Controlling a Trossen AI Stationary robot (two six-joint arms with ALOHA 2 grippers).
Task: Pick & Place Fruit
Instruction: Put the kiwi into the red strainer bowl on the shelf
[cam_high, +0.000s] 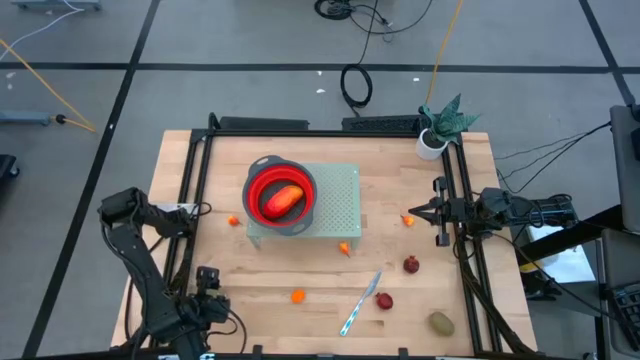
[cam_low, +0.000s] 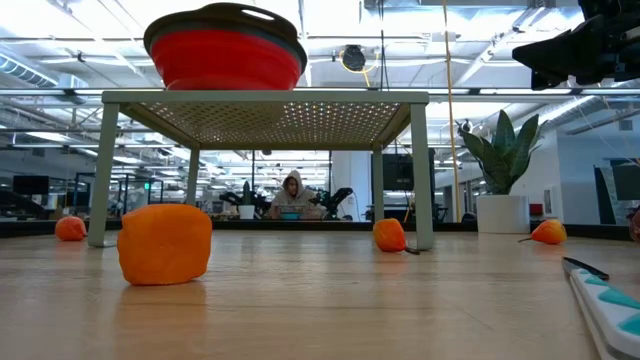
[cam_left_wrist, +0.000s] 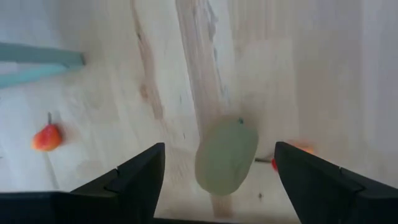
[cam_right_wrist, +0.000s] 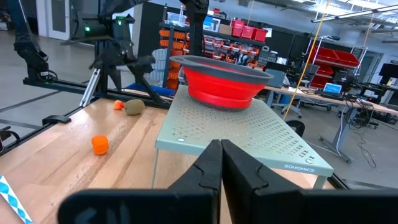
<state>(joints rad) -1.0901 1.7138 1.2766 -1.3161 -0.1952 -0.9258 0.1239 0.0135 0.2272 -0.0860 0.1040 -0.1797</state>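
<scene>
A red bowl (cam_high: 280, 193) stands on a pale green perforated stand (cam_high: 335, 205) and holds an orange-red fruit (cam_high: 283, 200). Small fruits lie on the table: orange ones (cam_high: 298, 296) (cam_high: 345, 249) (cam_high: 408, 219) (cam_high: 233, 221), a dark red one (cam_high: 412, 264), a red one (cam_high: 385, 300) and an olive one (cam_high: 441, 323). My left gripper (cam_left_wrist: 219, 152) is open at the table's left (cam_high: 205, 209), its fingers hanging well above an olive-green oval fruit (cam_left_wrist: 227, 155) that lies on the table. My right gripper (cam_right_wrist: 221, 148) is shut and empty, right of the stand (cam_high: 414, 212).
A silver-and-blue knife (cam_high: 360, 305) lies near the front edge, also seen in the low view (cam_low: 605, 290). A potted plant (cam_high: 440, 128) stands at the far right corner. Dark rails (cam_high: 190, 200) run along the table's left and right sides. An orange fruit (cam_low: 165, 243) lies nearest the low camera.
</scene>
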